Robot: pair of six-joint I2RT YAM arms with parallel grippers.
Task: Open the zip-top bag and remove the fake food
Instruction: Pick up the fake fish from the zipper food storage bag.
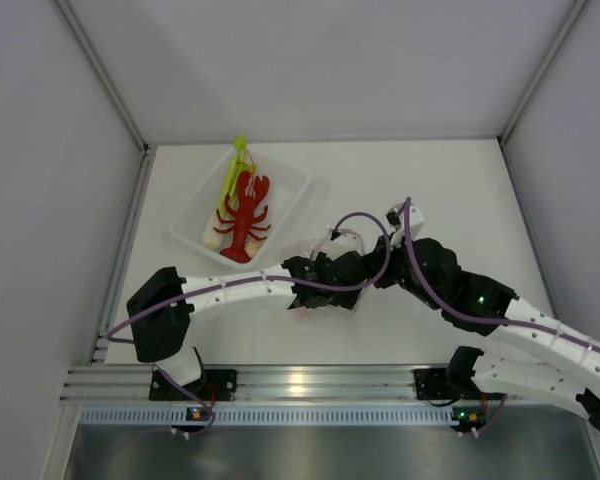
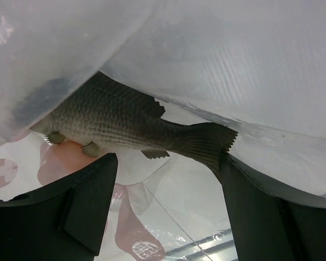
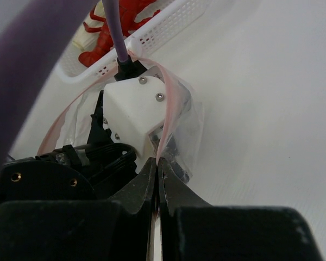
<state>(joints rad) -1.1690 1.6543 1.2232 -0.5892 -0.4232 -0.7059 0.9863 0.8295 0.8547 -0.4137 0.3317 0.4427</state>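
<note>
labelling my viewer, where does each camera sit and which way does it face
Top external: above and behind the bases, looking down; both arms show, meeting beside the tray.
Left wrist: inside the zip-top bag, facing the grey fish; its open left tool frames the view.
Right wrist: raised well above the table, facing the left arm's wrist; right tool pinches the bag's pink edge.
Shared: top and right wrist both show the red lobster.

Clear, glossy plastic film of the zip-top bag (image 2: 233, 60) creases above my left gripper (image 2: 165, 179) — its fingers are matt black plastic. Just beyond them, the grey fish (image 2: 119, 122) shows a dull, finely scaled skin. Ahead of my right gripper (image 3: 156, 166), also matt black, a perforated pale plastic tray (image 3: 168, 27) carries a shiny red lobster (image 3: 106, 35) — all on a smooth, matt white table (image 3: 271, 109).
</note>
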